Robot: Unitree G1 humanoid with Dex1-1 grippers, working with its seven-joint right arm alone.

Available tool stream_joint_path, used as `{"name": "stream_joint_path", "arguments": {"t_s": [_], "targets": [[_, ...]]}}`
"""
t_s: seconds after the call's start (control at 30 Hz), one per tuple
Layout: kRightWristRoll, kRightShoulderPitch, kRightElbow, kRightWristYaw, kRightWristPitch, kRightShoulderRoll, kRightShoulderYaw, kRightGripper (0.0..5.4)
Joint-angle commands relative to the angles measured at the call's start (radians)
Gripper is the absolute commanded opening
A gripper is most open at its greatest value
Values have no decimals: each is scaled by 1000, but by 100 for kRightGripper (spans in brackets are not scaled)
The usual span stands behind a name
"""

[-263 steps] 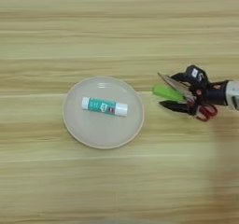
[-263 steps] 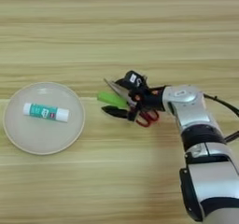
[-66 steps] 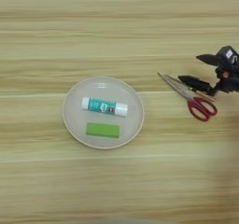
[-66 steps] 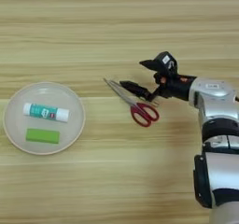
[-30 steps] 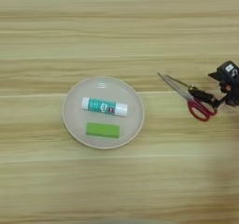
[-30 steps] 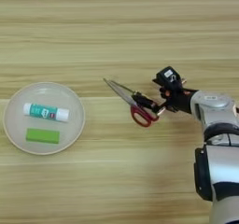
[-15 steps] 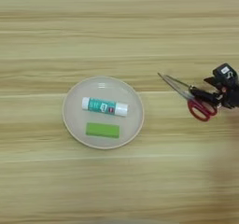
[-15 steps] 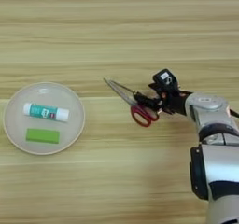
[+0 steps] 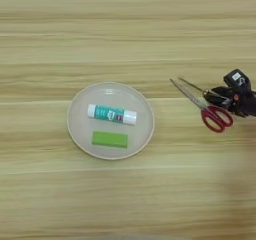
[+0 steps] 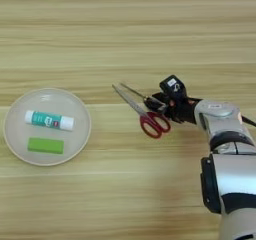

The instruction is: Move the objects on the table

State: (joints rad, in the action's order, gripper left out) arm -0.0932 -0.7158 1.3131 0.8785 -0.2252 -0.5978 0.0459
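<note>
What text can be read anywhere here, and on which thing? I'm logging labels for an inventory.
Nothing can be read.
Teal-and-white glue stick on the round beige plate: printing on its teal band, too small to read.
Black gripper: a small white sticker on top, too blurred to read.
Flat bright-green rectangular block and red-handled scissors: no markings visible.

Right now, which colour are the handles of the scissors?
Red; the scissors show best in the right eye view.

— What else lay in front of me, apart from my own work?

— Just a round beige plate, I saw. It was shallow and low-rimmed, flat on the table, left of the middle, midway between the far and near edges.
</note>
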Motion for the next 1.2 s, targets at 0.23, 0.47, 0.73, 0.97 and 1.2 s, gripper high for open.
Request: {"name": "stream_joint_path", "arguments": {"t_s": [0.23, 0.47, 0.73, 0.97, 1.2], "targets": [[-1, -47, -26, 7, 15, -26, -2, 84], [18, -51, -32, 27, 4, -27, 17, 84], [83, -78, -55, 75, -25, -30, 84, 83], [154, -99, -167, 175, -100, -13, 121, 82], [247, 0, -574, 271, -90, 71, 88, 82]]}}
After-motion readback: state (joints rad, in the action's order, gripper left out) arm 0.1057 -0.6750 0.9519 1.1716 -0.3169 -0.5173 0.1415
